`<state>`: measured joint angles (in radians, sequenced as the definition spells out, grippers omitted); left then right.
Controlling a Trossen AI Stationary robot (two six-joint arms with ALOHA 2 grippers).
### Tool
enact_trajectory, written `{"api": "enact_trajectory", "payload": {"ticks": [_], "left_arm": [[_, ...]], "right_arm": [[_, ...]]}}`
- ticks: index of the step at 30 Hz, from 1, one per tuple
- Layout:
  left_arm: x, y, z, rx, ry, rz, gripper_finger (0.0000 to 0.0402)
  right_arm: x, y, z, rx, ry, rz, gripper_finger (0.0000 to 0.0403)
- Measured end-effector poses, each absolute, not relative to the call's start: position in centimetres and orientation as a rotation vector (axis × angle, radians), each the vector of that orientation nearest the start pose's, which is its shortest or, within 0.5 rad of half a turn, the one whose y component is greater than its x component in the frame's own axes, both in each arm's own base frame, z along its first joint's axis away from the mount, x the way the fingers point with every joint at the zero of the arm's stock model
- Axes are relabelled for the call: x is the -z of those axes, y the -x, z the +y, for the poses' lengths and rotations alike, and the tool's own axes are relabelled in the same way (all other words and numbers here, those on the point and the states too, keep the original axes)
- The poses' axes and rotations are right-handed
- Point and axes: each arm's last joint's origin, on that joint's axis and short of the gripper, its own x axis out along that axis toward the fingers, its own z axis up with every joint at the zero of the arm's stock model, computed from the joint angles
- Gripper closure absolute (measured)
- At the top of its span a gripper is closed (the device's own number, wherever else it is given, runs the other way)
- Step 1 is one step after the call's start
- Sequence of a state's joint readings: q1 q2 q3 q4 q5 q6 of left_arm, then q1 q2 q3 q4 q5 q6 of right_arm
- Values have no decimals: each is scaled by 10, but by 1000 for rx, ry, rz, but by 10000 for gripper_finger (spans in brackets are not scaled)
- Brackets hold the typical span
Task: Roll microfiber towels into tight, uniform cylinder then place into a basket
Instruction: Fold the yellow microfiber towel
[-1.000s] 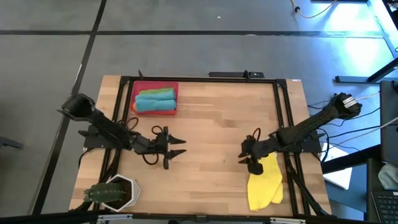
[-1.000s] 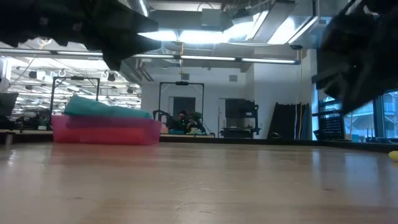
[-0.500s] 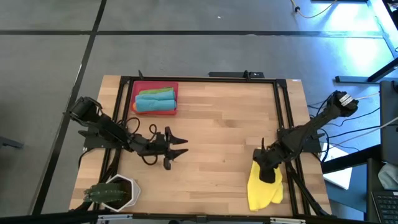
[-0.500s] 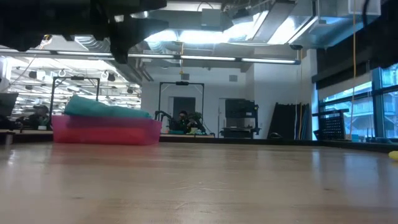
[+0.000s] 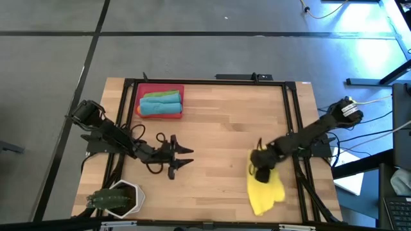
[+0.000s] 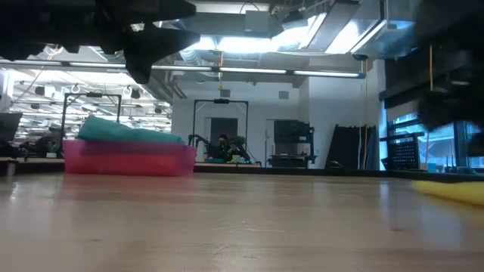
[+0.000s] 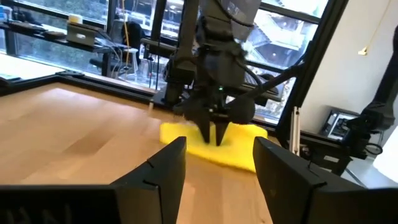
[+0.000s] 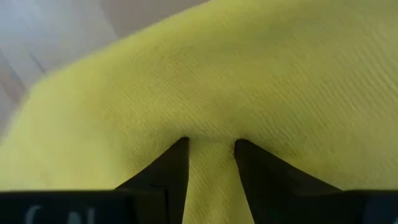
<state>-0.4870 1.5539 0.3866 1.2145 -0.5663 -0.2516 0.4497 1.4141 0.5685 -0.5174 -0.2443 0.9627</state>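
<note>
The yellow towel (image 5: pixel 264 189) (near the table's (image 5: pixel 218 128) right front) is pressed and dragged by the right tool's parted fingers. The left tool (image 5: pixel 183 156) is held apart, empty, mid-table.

No text, label, brand, number or sign could be read in any of the views.
</note>
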Motion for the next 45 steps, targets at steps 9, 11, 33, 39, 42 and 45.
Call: {"api": "enact_trajectory", "payload": {"ticks": [9, 11, 33, 39, 42, 45], "left_arm": [[-170, -237, -105, -86, 278, -55, 227], [-171, -237, -105, -85, 284, -59, 227], [-168, -234, -113, -52, 342, -28, 227], [-167, -234, -113, -52, 340, -25, 227], [-167, -234, -113, -52, 339, -23, 227], [-167, -234, -113, -53, 338, -22, 227]], "right_arm": [[-149, -250, 46, 7, -509, 829, 264], [-162, -262, 37, -24, -442, 645, 264], [-163, -238, 48, -12, -723, 939, 264], [-190, -230, 37, 171, -582, 957, 264], [-191, -219, 28, 256, -564, 1039, 264], [-185, -217, 25, 213, -626, 1068, 264]]}}
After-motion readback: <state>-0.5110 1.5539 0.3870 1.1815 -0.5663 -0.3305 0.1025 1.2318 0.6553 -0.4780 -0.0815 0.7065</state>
